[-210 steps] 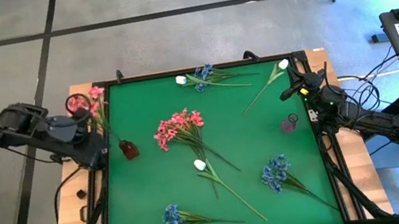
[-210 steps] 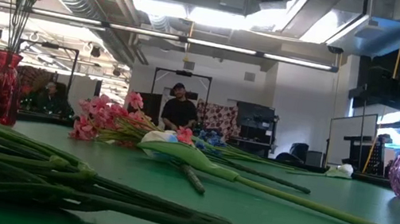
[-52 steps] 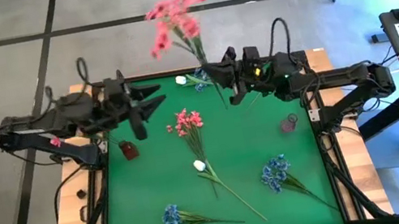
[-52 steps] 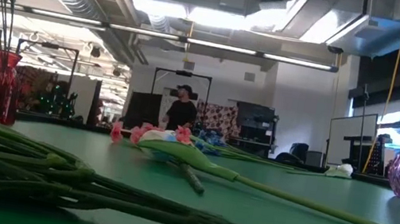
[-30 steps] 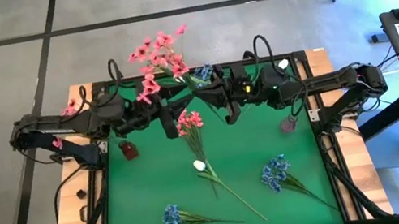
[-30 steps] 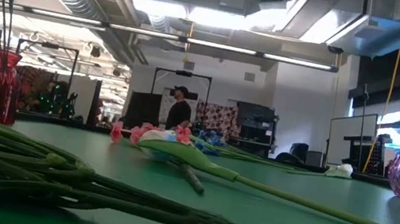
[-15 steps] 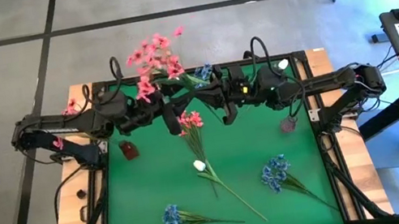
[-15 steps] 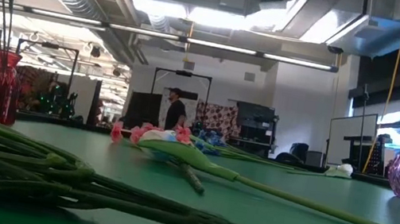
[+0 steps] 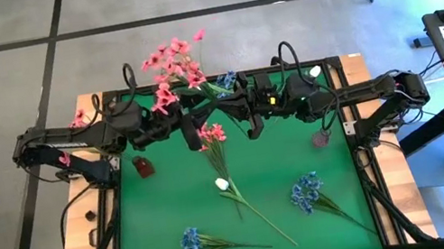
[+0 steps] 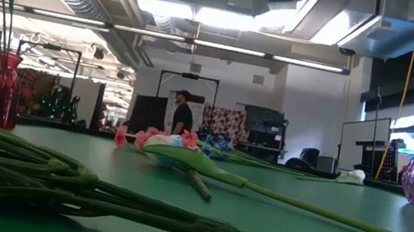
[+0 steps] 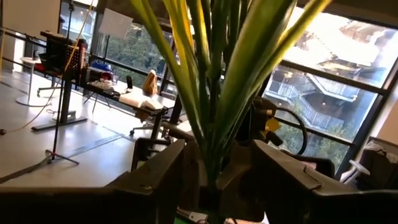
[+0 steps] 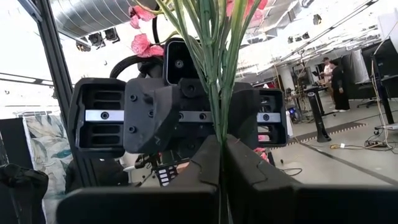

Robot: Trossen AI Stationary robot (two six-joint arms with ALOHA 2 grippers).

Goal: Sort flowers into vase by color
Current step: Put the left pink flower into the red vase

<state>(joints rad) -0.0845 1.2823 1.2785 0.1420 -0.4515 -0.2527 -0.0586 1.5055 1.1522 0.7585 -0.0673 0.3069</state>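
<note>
Your left pincer (image 9: 188, 123) has just begun narrowing around the pink sprig's (image 9: 173, 67) stems, though its fingers (image 11: 155, 180) stand spread. Your right pincer (image 9: 239, 114) stays pinched on them: handover unfinished.

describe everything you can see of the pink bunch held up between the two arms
The pink bunch is a cluster of artificial-looking pink blossoms on thin green stems with long leaves. It is held in the air over the table's far edge, blossoms leaning out past it. The right gripper is shut on its stems. The left gripper has its fingers on either side of the same stems, a little apart.
</note>
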